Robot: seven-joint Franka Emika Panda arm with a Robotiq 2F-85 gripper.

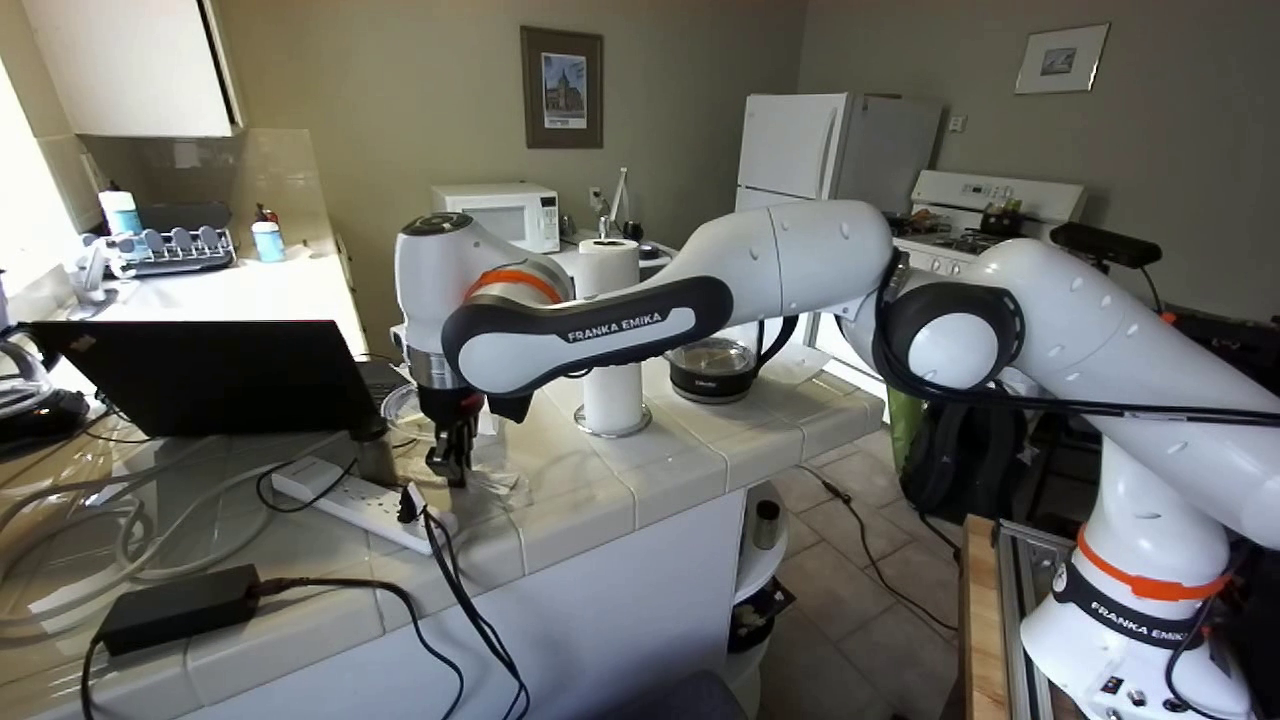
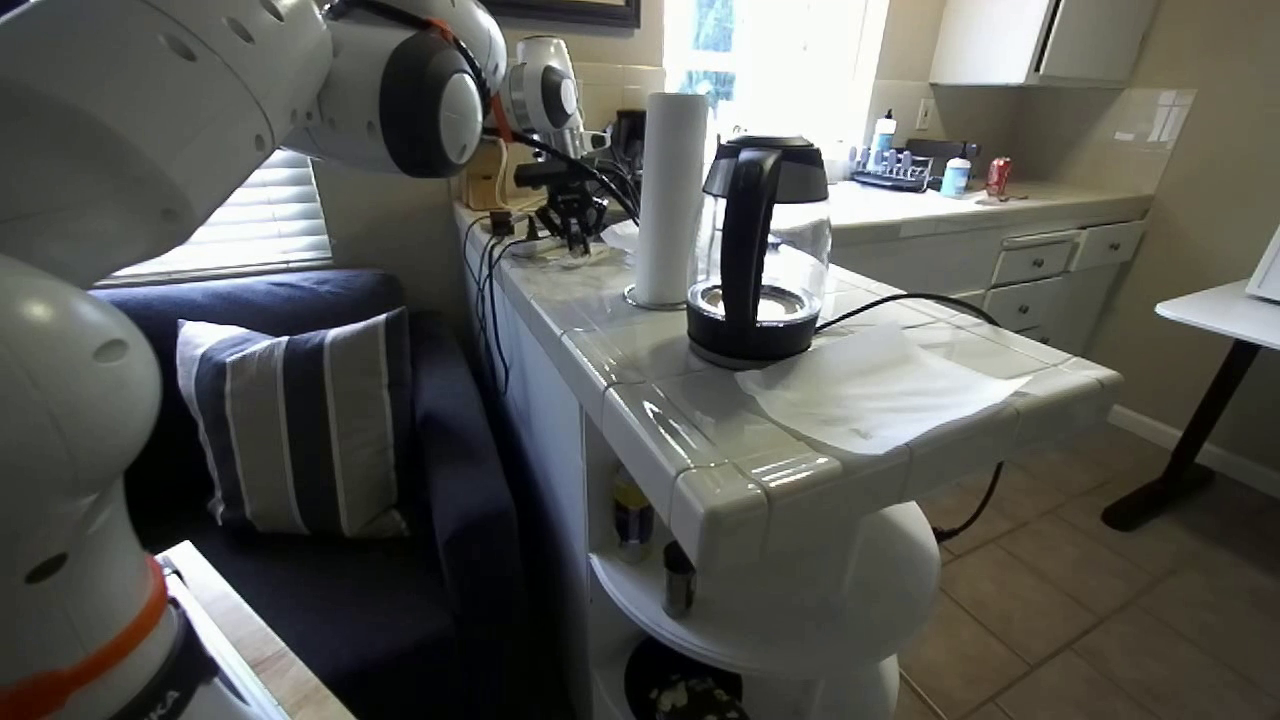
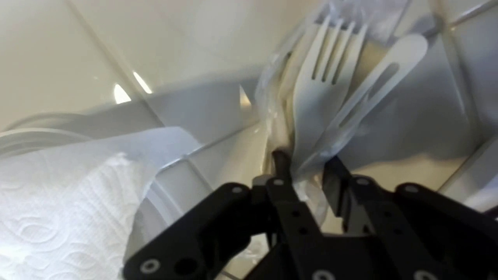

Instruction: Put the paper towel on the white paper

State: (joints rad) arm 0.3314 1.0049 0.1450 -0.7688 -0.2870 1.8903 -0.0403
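Observation:
A paper towel roll (image 1: pixel 612 350) stands upright on its holder on the tiled counter, and it shows in both exterior views (image 2: pixel 672 200). A loose paper towel sheet (image 3: pixel 70 210) lies at the lower left in the wrist view. A sheet of white paper (image 2: pixel 870 390) lies past the kettle, near the counter's end. My gripper (image 1: pixel 455 468) is low over the counter, left of the roll in that view, and also shows behind the roll (image 2: pixel 575 235). In the wrist view, its fingertips (image 3: pixel 307 167) are closing on a clear-wrapped cutlery packet (image 3: pixel 319 105) with a white fork and another utensil.
A glass kettle (image 1: pixel 712 378) stands between the roll and the white paper. A white power strip (image 1: pixel 350 503) with cables lies close to the gripper. A black laptop (image 1: pixel 210 378) and a black power adapter (image 1: pixel 180 608) lie further left.

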